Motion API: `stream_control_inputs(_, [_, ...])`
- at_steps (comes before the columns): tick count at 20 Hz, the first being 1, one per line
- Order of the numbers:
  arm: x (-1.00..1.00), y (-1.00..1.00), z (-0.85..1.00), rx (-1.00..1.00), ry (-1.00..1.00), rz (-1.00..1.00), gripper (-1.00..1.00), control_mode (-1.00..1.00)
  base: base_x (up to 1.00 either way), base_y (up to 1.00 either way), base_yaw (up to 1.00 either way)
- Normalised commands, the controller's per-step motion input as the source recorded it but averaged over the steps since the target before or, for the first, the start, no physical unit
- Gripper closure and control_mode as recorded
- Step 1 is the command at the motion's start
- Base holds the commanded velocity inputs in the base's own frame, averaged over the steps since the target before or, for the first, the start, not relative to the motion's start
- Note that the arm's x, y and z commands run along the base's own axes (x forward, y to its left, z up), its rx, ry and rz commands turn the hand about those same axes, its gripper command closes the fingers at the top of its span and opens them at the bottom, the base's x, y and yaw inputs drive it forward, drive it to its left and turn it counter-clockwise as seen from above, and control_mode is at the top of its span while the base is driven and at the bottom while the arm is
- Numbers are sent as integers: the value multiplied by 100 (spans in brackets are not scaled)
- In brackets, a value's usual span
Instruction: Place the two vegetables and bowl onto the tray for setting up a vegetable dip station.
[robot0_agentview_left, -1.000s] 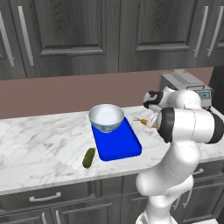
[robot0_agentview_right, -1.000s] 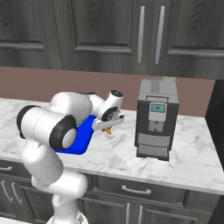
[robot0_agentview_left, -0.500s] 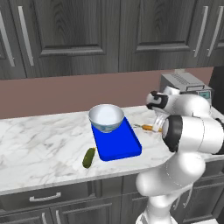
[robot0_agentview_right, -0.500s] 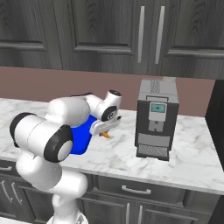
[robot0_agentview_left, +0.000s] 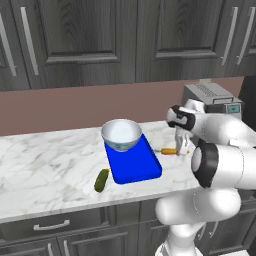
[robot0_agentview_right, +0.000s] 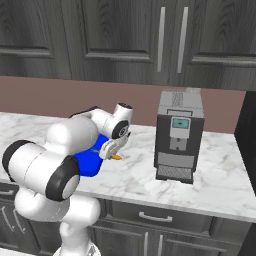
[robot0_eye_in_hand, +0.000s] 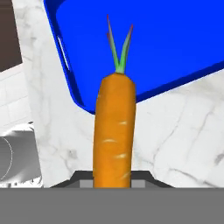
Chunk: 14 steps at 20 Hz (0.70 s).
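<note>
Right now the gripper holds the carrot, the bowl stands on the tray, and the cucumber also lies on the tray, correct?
Not quite. The cucumber lies on the marble counter beside the tray, as the left base view shows. The gripper does hold the carrot, and the bowl stands on the tray.

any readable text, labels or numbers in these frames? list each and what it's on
None can be read.
Coffee machine: a small blue-green display panel on its front, too small and blurred to make out any characters.
Tray, bowl, carrot, cucumber, cabinet doors and marble counter: no print or labels visible.
</note>
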Motion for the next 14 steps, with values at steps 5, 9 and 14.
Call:
stream_control_inputs(5, [-17,25,8,3,0,15,100,-100,0,0,0])
stream_control_inputs(9, [-8,24,7,6,0,13,100,-100,0,0,0])
stream_control_inputs(14, [-2,27,3,8,0,13,100,-100,0,0,0])
